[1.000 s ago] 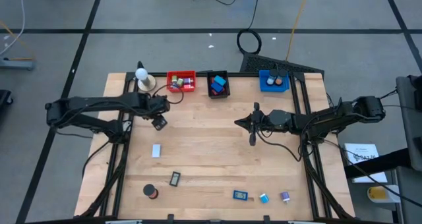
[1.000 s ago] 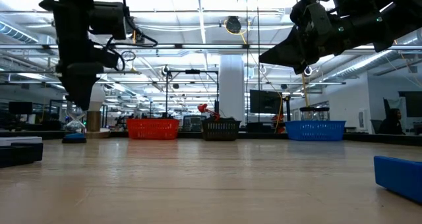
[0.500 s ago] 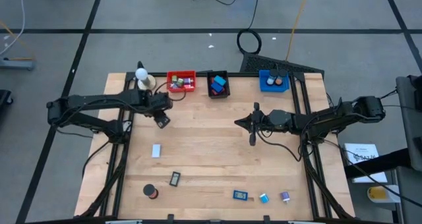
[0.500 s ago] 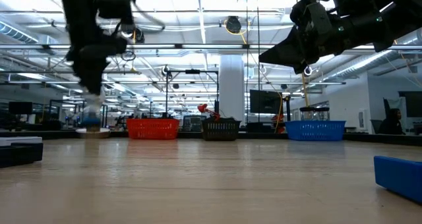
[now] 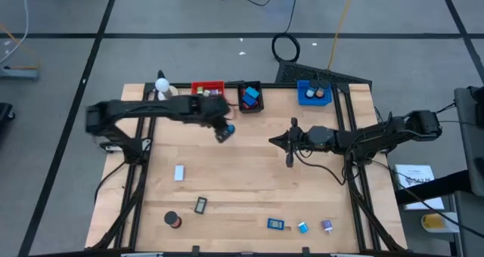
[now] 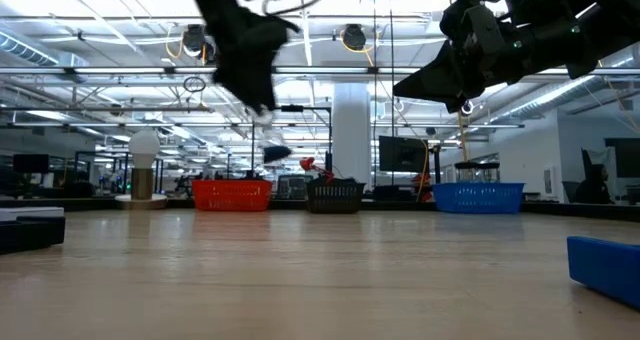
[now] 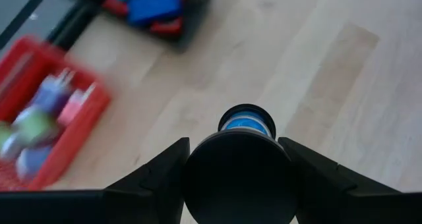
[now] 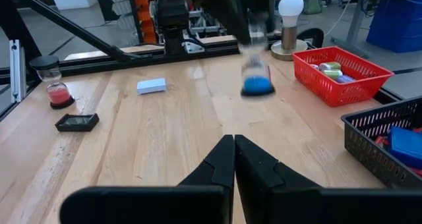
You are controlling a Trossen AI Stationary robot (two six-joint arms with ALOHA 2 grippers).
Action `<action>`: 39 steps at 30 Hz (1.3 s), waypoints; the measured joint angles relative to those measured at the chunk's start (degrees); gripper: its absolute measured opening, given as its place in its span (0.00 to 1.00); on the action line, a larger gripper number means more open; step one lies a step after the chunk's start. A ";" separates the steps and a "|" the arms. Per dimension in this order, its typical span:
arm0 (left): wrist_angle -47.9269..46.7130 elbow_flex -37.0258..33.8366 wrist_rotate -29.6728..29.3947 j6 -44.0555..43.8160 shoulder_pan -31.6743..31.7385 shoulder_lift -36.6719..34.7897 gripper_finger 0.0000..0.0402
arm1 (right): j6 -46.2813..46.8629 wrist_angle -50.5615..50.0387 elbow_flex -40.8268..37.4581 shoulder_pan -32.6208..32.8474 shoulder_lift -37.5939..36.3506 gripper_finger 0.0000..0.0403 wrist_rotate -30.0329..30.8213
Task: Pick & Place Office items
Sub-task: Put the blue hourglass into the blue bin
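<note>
Office items lie scattered on a wooden table (image 5: 249, 166), with one of them lifted off it. Taking the table top as a clock face with twelve at the far edge, a white light bulb on a lamp stand (image 5: 162, 85) stands at about eleven o'clock. A white block (image 5: 179, 172) lies at nine. A black-framed rectangle (image 5: 200, 205) and a black-capped sand timer with red sand (image 5: 174, 220) sit near seven, apart from each other.

The left arm reaches across from the table's left edge. Its left gripper (image 5: 224, 132) hangs above the boards toward twelve o'clock, just in front of the gap between the red bin (image 5: 208, 86) and the black bin (image 5: 249, 96). Its fingers are closed on either side of a small round blue-ended piece (image 5: 229, 128), held clear of the table; the piece is too blurred to tell more.

The right gripper (image 5: 290, 142) hovers just right of the table's centre, toward two o'clock. Its two fingers are pressed together with nothing between them.

Along the near edge, around five o'clock, a blue rectangle (image 5: 276, 224), a light-blue block (image 5: 302, 227) and a purple clip (image 5: 327, 225) sit in a loose row. The blue bin (image 5: 314, 92) stands at one o'clock on the far edge.
</note>
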 joint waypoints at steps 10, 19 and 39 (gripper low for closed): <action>-0.42 17.66 2.54 8.63 -1.65 20.16 0.53 | 0.00 -0.47 0.00 0.00 0.00 0.01 -0.01; -0.34 21.61 3.33 11.21 -1.61 26.45 0.53 | 0.00 -1.56 0.00 0.00 0.00 0.01 -0.03; 1.14 21.41 3.81 12.68 -2.00 28.57 0.74 | 0.00 -1.61 0.00 0.00 0.00 0.01 -0.03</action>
